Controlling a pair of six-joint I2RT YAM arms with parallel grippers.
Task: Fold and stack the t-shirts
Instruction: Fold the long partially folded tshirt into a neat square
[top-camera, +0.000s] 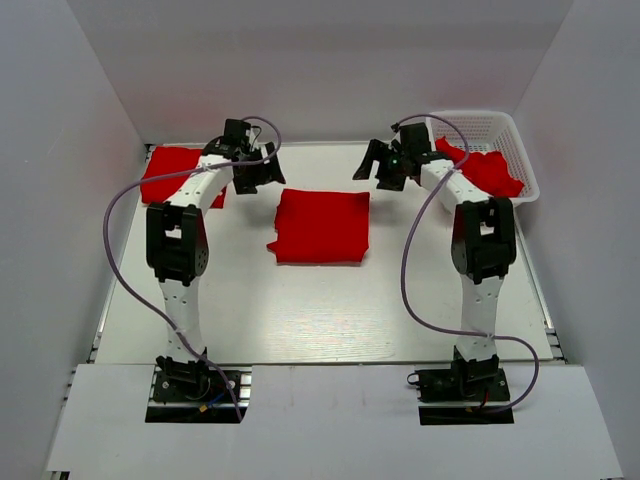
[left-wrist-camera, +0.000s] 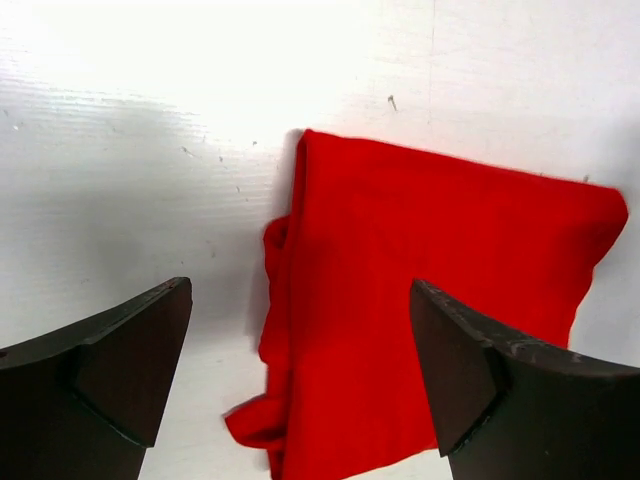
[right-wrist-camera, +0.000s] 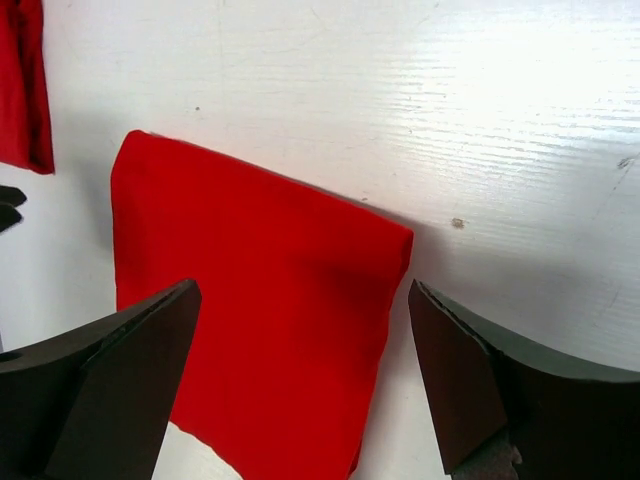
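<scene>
While one red t-shirt (top-camera: 320, 226) lies folded square mid-counter (top-camera: 300, 320), a little toward the far edge, and a second folded shirt (top-camera: 170, 172) sits at the far left corner, more red cloth (top-camera: 490, 170) is heaped in the white basket (top-camera: 500, 125) at the far right corner. I'd judge the job about midway, with stacking and more folding left. Both arms reach forward, elbows raised. The left pincer (top-camera: 258, 172) and right pincer (top-camera: 378, 168) hang spread wide and empty above the middle shirt's far corners.
</scene>
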